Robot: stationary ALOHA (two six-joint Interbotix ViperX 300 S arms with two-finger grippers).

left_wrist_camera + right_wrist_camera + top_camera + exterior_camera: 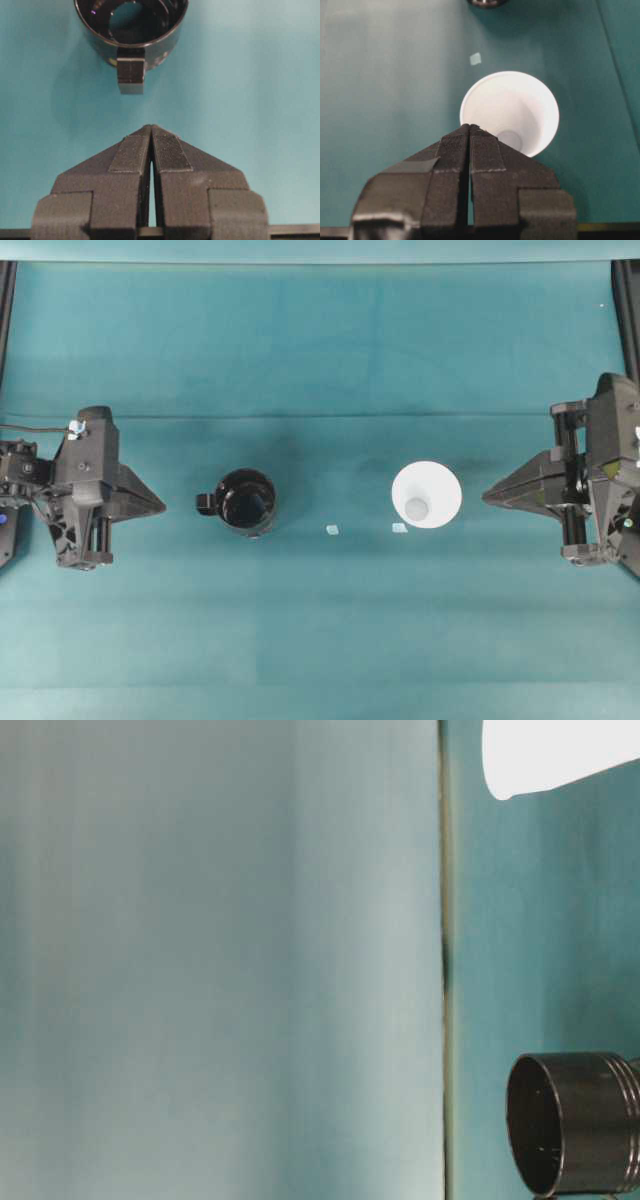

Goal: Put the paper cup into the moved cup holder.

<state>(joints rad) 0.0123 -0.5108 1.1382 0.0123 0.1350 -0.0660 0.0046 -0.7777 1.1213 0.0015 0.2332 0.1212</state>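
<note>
The white paper cup stands upright right of centre on the teal table; its wide rim shows just beyond my right gripper, which is shut and empty. The glossy black cup holder stands left of centre, its small handle pointing at my left gripper, shut with tips touching and holding nothing. In the overhead view the left gripper sits a short gap left of the handle, and the right gripper just right of the paper cup. The table-level view shows the holder and a piece of the paper cup.
Two small pale tape squares lie on the teal cloth between the two cups. Dark frame posts stand at the back corners. A seam in the cloth runs across behind the cups.
</note>
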